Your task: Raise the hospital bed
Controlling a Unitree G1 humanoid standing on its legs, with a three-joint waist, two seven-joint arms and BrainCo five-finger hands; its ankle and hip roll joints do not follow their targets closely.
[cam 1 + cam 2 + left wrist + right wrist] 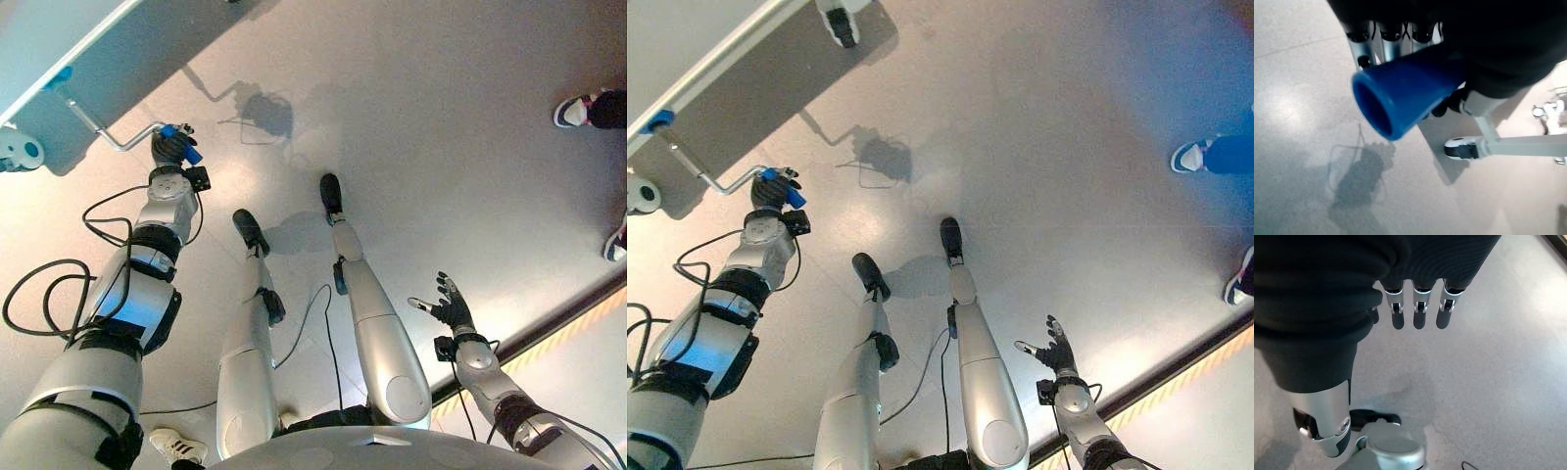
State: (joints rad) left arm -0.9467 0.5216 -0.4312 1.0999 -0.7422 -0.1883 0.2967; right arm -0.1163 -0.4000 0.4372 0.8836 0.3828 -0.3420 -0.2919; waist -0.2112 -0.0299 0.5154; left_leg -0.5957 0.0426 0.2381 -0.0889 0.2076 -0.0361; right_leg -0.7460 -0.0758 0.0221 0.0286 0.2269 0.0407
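The hospital bed's frame (59, 44) runs across the upper left. A bent silver crank rod (103, 130) comes out from under it and ends in a blue handle (184, 145). My left hand (169, 149) is shut on that blue handle (1400, 98), with the fingers (1392, 44) curled over its top. My right hand (451, 305) hangs low at the right over bare floor, its fingers (1418, 308) straight and holding nothing.
A bed caster (20, 149) stands at the far left, and another caster (1462, 148) sits on the frame's leg. A person's shoes (578, 110) stand at the right edge. A dark strip with a yellow line (558, 333) crosses the lower right floor.
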